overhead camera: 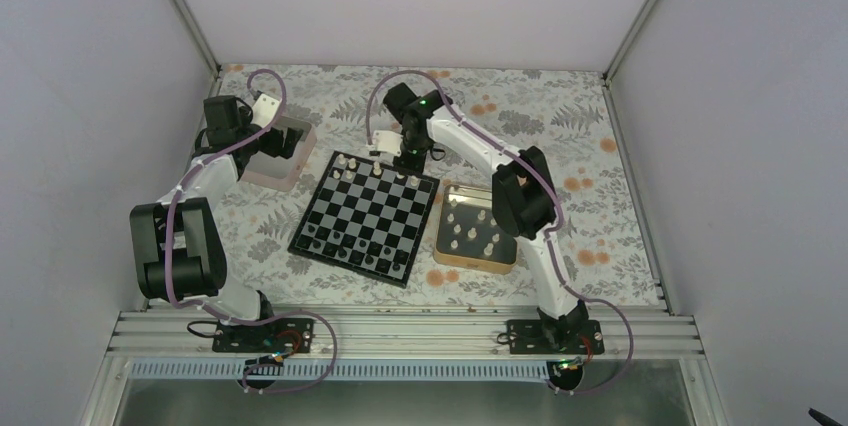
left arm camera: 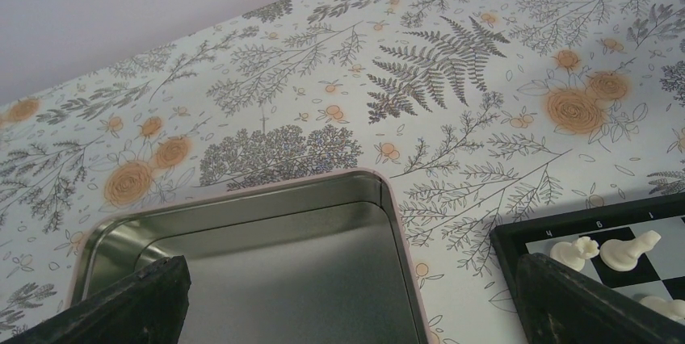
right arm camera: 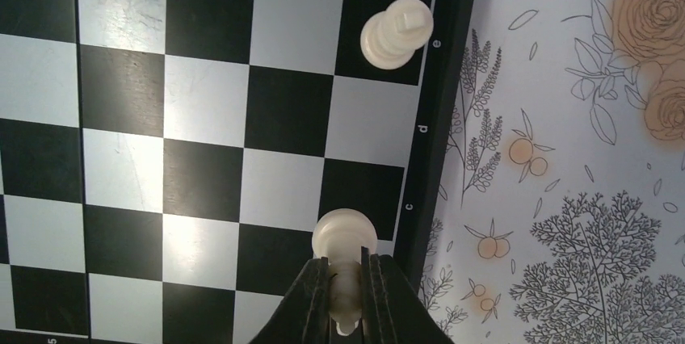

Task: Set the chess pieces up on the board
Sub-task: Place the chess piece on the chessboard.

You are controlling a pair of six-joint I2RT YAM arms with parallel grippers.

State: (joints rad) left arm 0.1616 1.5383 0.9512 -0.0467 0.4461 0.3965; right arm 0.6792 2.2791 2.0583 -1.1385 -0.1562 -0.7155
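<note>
Progress: partial. My right claw (right arm camera: 346, 283) clamps a cream chessman (right arm camera: 344, 235) over the board (right arm camera: 202, 118) edge row near file c. My left claw (left arm camera: 353, 271) is spread wide. Other cream chessmen (overhead camera: 470, 231) lie in the gold tin (overhead camera: 470, 264).

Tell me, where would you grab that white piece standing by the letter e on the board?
Probably by its slim stem under the head, coming straight down from above. The white piece stands upright on the board with bare squares around it, so fingers fit either side. The right gripper holds a round-headed piece that way.
</note>
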